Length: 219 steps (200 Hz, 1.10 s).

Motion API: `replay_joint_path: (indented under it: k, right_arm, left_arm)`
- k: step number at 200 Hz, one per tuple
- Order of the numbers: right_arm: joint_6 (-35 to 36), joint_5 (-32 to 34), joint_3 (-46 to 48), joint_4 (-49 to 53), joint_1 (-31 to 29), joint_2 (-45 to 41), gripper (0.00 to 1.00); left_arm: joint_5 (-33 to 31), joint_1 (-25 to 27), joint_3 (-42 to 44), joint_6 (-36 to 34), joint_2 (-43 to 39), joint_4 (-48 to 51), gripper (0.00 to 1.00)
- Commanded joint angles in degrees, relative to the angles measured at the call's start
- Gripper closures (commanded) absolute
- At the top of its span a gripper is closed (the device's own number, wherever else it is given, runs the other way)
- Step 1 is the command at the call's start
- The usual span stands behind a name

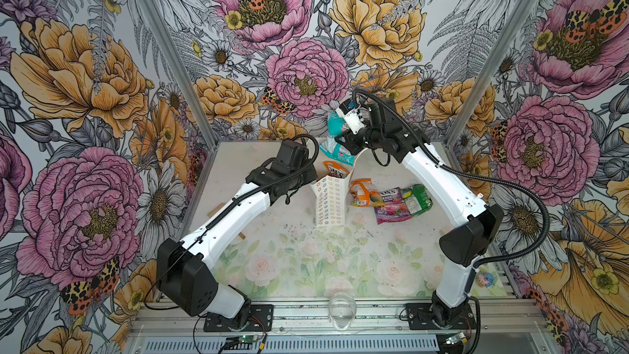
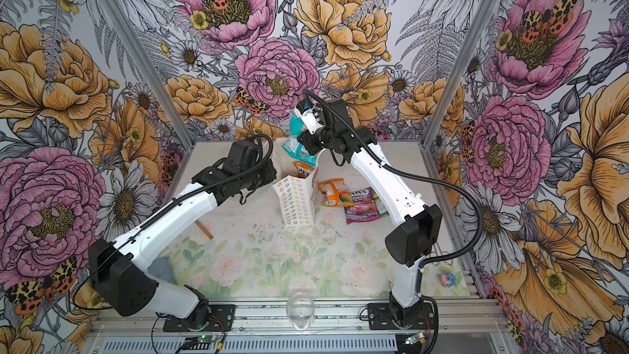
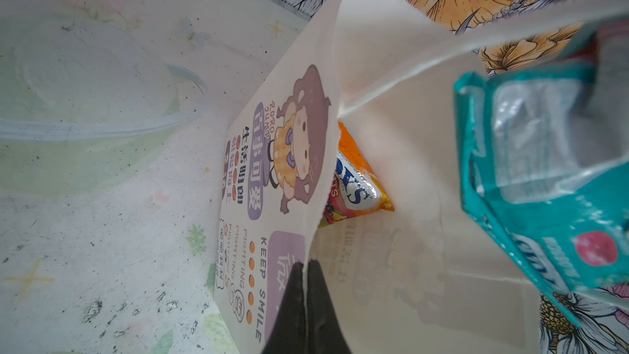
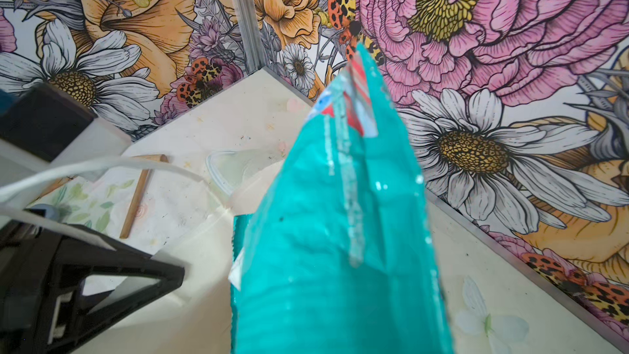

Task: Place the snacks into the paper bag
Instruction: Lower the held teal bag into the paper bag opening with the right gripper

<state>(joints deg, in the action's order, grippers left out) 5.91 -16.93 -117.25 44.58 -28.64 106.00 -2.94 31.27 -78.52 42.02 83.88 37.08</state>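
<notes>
In both top views the paper bag (image 1: 329,202) stands mid-table. The left gripper (image 3: 307,267) is clamped on the bag's rim at about 10 o'clock. The right gripper (image 1: 342,137) pinches a teal packet (image 4: 333,233) that hangs over the mouth at 12 o'clock. An orange packet (image 3: 354,182) lies inside the bag. Three loose packets (image 1: 391,207) lie on the table at the bag's 3 o'clock.
</notes>
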Motion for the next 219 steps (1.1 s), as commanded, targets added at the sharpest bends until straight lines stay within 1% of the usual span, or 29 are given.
replay_joint_path:
  k: [1,37,69,115,163,219]
  right_arm:
    - [2.24,-3.12,0.89,-1.95,-0.79,-3.77,1.0]
    - [2.97,-3.29,2.37,-2.04,-1.67,-4.04,1.0]
    - [3.09,-1.91,1.28,-2.13,-2.62,-3.71,1.0]
    - [4.55,3.05,-1.1,-2.13,-4.92,-3.34,1.0]
    - [3.6,4.95,-4.43,-2.2,-5.02,-4.28,1.0]
    - [0.82,7.83,-7.73,-2.13,-5.11,-3.83,1.0]
  left_arm:
    - [0.82,0.24,-0.85,-0.73,0.01,0.36,1.0]
    - [0.74,0.29,-0.84,-0.69,0.03,0.36,1.0]
    - [0.87,0.28,-0.78,-0.71,-0.06,0.34,1.0]
    - [0.65,0.43,-0.51,-0.71,-0.39,0.35,1.0]
    - [0.17,0.3,-0.27,-0.79,-0.67,0.32,1.0]
    - [0.48,0.31,-0.27,-0.79,-0.73,0.36,1.0]
